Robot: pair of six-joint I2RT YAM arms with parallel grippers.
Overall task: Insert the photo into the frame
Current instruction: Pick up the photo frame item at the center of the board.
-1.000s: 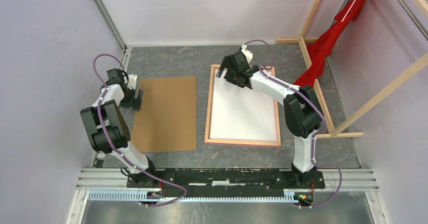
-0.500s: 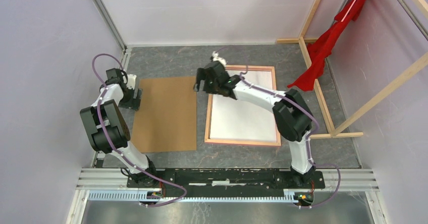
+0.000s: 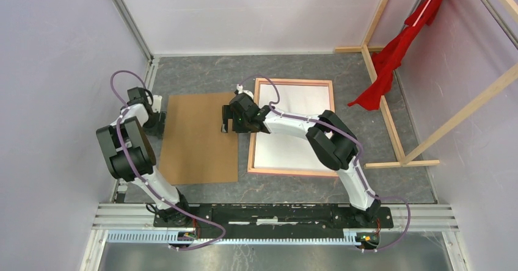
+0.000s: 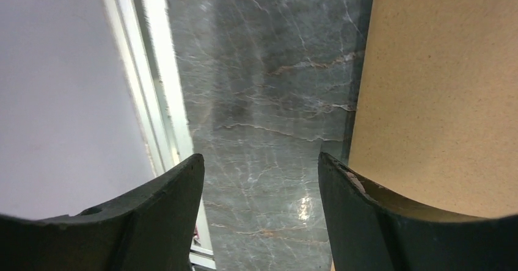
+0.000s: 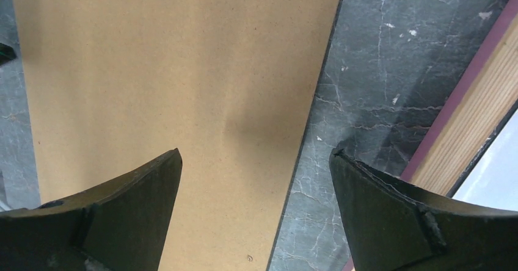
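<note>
Photo (image 3: 195, 143) flat, brown back up, beside frame (image 3: 293, 172), left gripper (image 4: 259, 156) and right gripper (image 5: 256, 152) spread, empty

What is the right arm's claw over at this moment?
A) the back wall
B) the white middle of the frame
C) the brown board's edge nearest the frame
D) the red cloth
C: seen from above, the right gripper is over the right edge of the photo, which lies brown back up. Its wrist view shows that edge between its open jaws, with the frame off to the side.
</note>
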